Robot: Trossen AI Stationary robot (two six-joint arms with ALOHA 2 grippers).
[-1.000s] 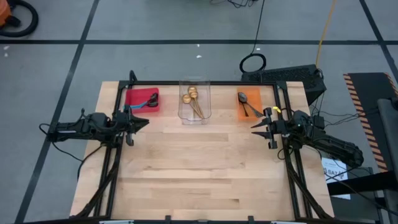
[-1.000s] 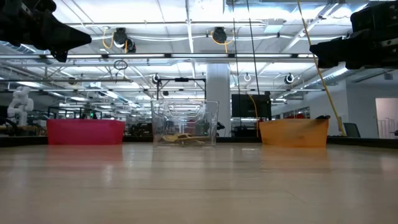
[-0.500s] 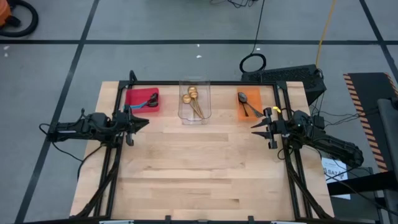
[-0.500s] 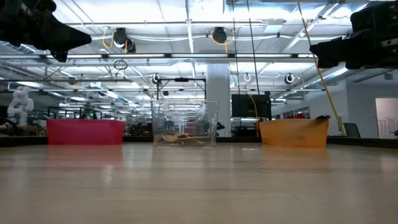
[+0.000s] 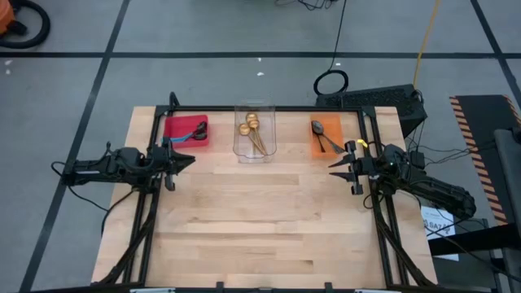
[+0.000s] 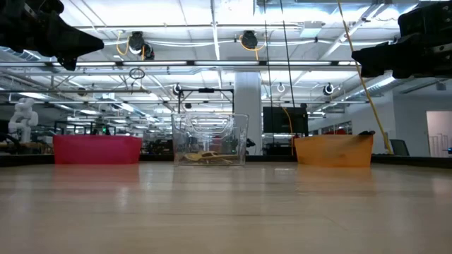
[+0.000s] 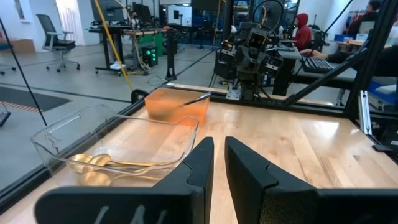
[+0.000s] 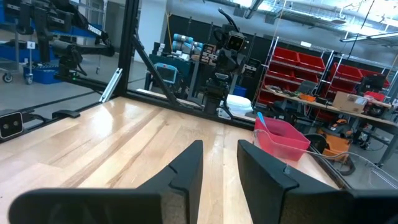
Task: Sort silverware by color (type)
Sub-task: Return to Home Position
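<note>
The spoons lie in three bins along the table's far edge. The red bin (image 5: 186,130) holds blue-handled spoons (image 5: 195,130). The clear bin (image 5: 254,133) holds gold spoons (image 7: 99,163). The orange bin (image 5: 326,137) holds dark metal spoons (image 5: 324,140). My left gripper (image 5: 189,159) hovers at the table's left edge, in front of the red bin, empty, its fingers (image 7: 202,158) almost together. My right gripper (image 5: 334,165) hovers at the right edge, in front of the orange bin, open and empty.
The wooden tabletop (image 5: 260,220) lies bare between the two arms and toward the near edge. A black frame (image 5: 159,138) runs along the table's sides and back. In the right wrist view a blue handle (image 8: 261,121) sticks up from the red bin (image 8: 281,140).
</note>
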